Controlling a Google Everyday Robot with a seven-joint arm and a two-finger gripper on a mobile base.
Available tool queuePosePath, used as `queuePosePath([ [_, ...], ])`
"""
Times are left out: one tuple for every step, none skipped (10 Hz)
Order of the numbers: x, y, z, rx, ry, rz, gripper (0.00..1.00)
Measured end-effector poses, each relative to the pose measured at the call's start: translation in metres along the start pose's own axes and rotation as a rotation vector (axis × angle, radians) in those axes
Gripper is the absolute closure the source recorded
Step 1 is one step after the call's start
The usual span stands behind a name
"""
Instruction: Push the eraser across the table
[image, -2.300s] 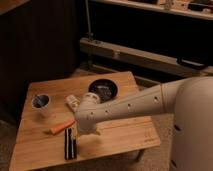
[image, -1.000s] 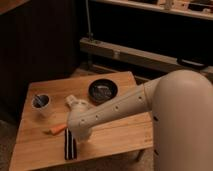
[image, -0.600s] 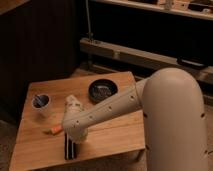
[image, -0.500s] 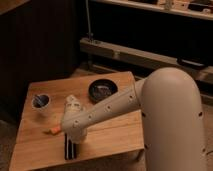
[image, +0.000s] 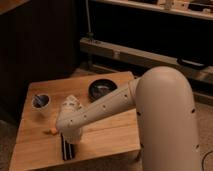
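From the single camera view, I saw the white jointed arm (image: 107, 107) reaching across the small square table with a light wooden plank top (image: 112, 132). Its gripper (image: 70, 140) sat low at the near left part of the top, its fingers pressed together, right over the narrow black rectangular eraser with pale stripes (image: 66, 150). The eraser lay lengthwise near the front edge. An orange carrot tip (image: 52, 131) showed just left of the arm. A round dark bowl (image: 102, 89) and a small white cup (image: 40, 102) stood farther back.
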Motion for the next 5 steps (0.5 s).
queuePosePath([
  [0.001, -0.008, -0.001, 0.008, -0.001, -0.016, 1.00],
  [0.002, -0.015, -0.001, 0.015, -0.002, -0.028, 1.00],
  [0.002, -0.020, -0.001, 0.019, -0.004, -0.038, 1.00],
  [0.002, -0.031, 0.000, 0.027, -0.009, -0.059, 1.00],
  [0.000, -0.040, 0.000, 0.033, -0.013, -0.075, 1.00],
])
